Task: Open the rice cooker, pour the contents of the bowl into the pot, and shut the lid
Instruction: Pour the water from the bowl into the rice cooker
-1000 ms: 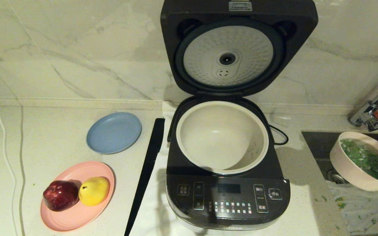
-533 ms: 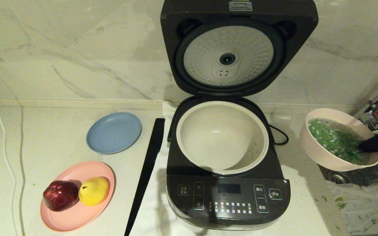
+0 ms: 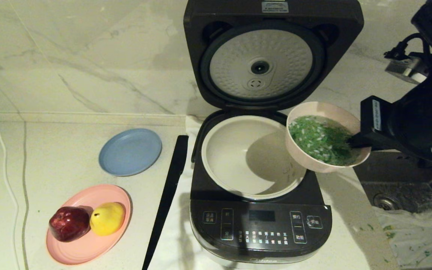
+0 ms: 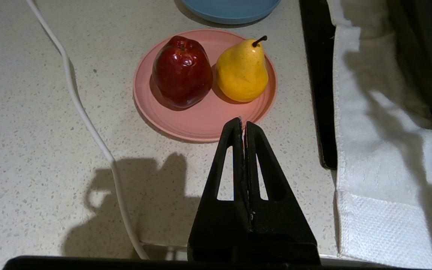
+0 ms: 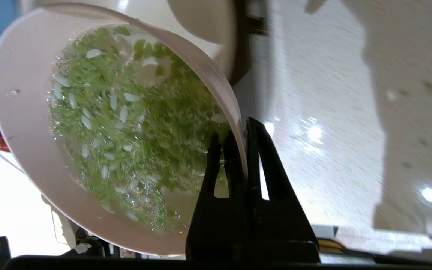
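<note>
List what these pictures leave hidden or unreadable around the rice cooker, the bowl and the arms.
- Pot: in the head view the bowl covers its right rim.
- Right tool: in the right wrist view the inner finger dips among the contents, blurred.
- Rice cooker: head view's panel labels too small to read.
- Left tool: absent from the head view.

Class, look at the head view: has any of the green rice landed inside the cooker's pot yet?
No: the pot shows only bare cream walls, and the contents sit in the bowl.
</note>
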### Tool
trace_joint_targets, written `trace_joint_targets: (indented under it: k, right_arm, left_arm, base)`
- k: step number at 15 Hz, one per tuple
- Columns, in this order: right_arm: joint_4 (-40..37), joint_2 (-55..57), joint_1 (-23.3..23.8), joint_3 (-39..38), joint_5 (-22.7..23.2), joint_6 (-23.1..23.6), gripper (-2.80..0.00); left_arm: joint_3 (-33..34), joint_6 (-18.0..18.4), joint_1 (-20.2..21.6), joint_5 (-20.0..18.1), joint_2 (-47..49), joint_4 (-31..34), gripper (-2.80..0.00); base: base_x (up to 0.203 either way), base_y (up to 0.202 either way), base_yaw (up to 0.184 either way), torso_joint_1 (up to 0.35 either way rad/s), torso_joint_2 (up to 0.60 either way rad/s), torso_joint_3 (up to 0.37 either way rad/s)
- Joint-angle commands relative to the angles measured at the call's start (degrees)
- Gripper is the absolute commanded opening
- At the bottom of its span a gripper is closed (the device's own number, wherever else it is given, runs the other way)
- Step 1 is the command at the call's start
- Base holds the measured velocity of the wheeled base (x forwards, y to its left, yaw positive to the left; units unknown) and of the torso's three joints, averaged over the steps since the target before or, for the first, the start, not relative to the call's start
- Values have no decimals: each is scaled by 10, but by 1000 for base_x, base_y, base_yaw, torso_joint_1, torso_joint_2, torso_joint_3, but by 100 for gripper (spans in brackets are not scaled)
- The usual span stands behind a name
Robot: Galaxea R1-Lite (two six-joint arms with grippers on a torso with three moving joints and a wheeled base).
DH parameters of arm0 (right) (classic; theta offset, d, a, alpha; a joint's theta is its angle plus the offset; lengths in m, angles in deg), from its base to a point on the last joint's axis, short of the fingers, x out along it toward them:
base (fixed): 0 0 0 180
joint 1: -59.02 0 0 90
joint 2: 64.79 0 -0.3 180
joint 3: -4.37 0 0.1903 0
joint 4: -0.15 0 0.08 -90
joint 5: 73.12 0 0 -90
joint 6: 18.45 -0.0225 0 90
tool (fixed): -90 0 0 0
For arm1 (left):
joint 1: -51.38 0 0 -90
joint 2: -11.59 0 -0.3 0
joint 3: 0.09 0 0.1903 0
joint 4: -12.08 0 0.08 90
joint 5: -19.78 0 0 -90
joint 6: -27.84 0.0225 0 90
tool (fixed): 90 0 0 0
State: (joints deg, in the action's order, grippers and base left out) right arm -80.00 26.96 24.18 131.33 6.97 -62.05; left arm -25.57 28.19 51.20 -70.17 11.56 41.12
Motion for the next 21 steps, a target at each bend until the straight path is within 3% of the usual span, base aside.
trace_joint_targets:
  k: [1, 5, 14, 21]
  right_arm:
    - [-3, 57, -26, 41, -11, -3, -280]
    - [15, 108, -40, 69, -20, -4, -280]
    - [135, 180, -47, 70, -54, 4, -280]
    - [182, 200, -52, 67, -142, 26, -280]
  left_arm:
    - [0, 0, 0, 0, -1, 0, -280]
    - [0, 0, 0, 0, -1, 0, -280]
    - [0, 0, 0, 0, -1, 0, -280]
    - [0, 0, 0, 0, -1, 0, -280]
  base:
    - [0, 0, 0, 0, 0, 0]
    - [0, 0, 0, 0, 0, 0]
    - [0, 0, 0, 0, 0, 0]
    - [0, 0, 0, 0, 0, 0]
